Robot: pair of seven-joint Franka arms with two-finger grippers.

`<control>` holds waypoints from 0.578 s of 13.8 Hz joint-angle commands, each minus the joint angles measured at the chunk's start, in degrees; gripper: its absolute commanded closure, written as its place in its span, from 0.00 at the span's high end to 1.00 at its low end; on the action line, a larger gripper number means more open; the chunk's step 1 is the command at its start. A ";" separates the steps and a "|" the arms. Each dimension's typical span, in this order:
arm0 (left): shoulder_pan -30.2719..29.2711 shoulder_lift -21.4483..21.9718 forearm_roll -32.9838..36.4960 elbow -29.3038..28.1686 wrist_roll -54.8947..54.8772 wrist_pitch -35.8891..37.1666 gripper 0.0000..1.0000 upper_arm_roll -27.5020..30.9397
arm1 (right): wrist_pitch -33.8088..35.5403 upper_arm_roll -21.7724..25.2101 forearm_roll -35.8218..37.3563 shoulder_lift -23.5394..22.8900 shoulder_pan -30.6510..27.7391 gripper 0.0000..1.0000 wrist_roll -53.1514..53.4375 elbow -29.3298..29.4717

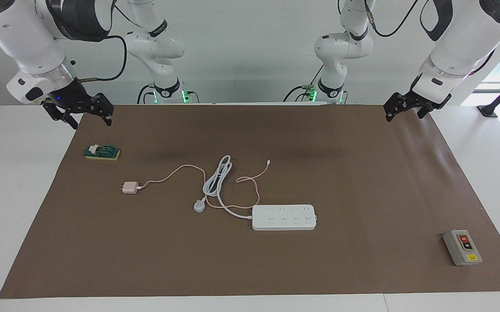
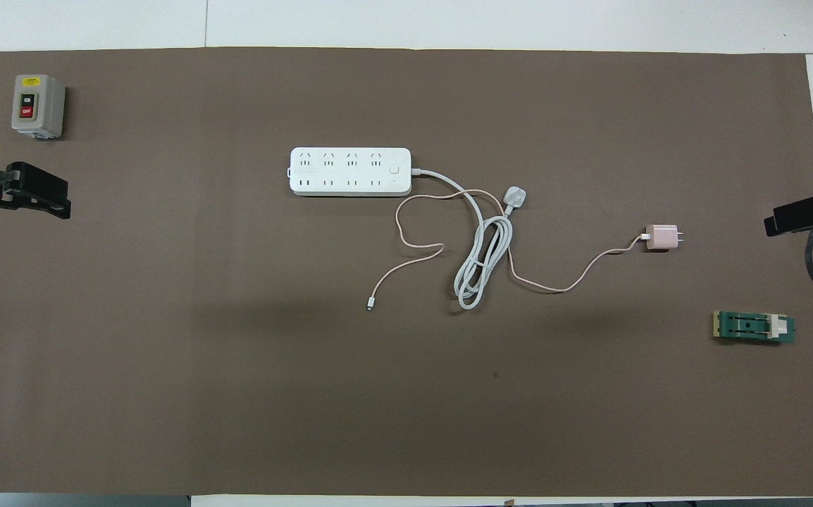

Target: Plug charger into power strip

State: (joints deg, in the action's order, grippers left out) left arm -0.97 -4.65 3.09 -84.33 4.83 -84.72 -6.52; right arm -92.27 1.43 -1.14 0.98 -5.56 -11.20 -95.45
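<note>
The charger [image 1: 129, 187] [image 2: 662, 237], a small pale-pink cube, lies on the brown mat with its prongs pointing toward the right arm's end of the table. Its thin pink cable [image 1: 250, 184] winds past a coiled white cord to a tiny connector [image 2: 370, 304]. The power strip [image 1: 284, 217] [image 2: 350, 171] lies flat mid-mat, sockets up, a little farther from the robots than the charger. My right gripper [image 1: 92, 124] [image 2: 787, 220] hangs open over the mat's edge at its own end. At the other end, my left gripper [image 1: 404, 117] [image 2: 61, 199] is also open and holds nothing.
The strip's thick white cord [image 1: 217, 177] is coiled beside it and ends in a white three-pin plug [image 1: 199, 206] [image 2: 514, 196]. A grey switch box [image 1: 462, 247] [image 2: 38, 105] stands at the left arm's end. A green block [image 1: 102, 152] [image 2: 754, 327] lies under the right gripper's side.
</note>
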 commanded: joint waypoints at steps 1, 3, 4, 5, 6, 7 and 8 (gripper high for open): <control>0.00 1.84 -0.44 -2.94 0.88 -1.42 1.00 0.28 | -0.28 -0.11 0.35 1.04 -0.33 1.00 -0.05 -1.06; 0.00 1.84 -1.51 -2.94 0.88 -1.23 1.00 0.54 | -0.19 -0.11 0.26 1.22 -0.42 1.00 -0.05 -1.06; 0.09 1.84 -1.51 -2.94 0.97 -1.15 1.00 0.54 | -0.28 -0.11 0.26 1.22 -0.42 1.00 0.12 -1.23; 0.09 1.84 -1.51 -2.94 0.97 -1.15 1.00 0.54 | -0.37 -0.11 0.18 1.30 -0.50 1.00 0.21 -1.32; 0.09 1.84 -1.51 -2.94 0.97 -1.06 1.00 0.54 | -0.80 -0.03 0.26 1.31 -0.50 1.00 -0.22 -1.41; 0.09 1.84 -1.51 -2.94 0.88 -1.06 1.00 0.54 | -1.50 -0.02 0.26 1.22 -0.42 1.00 -0.58 -1.67; 0.09 1.93 -1.51 -3.12 0.79 -1.15 1.00 0.54 | -1.69 -0.11 0.26 1.22 -0.42 1.00 -0.58 -2.37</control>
State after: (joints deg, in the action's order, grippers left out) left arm -0.98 -4.62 2.31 -85.11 5.16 -85.00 -6.39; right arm -92.48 1.52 -1.14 1.03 -5.61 -11.19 -95.53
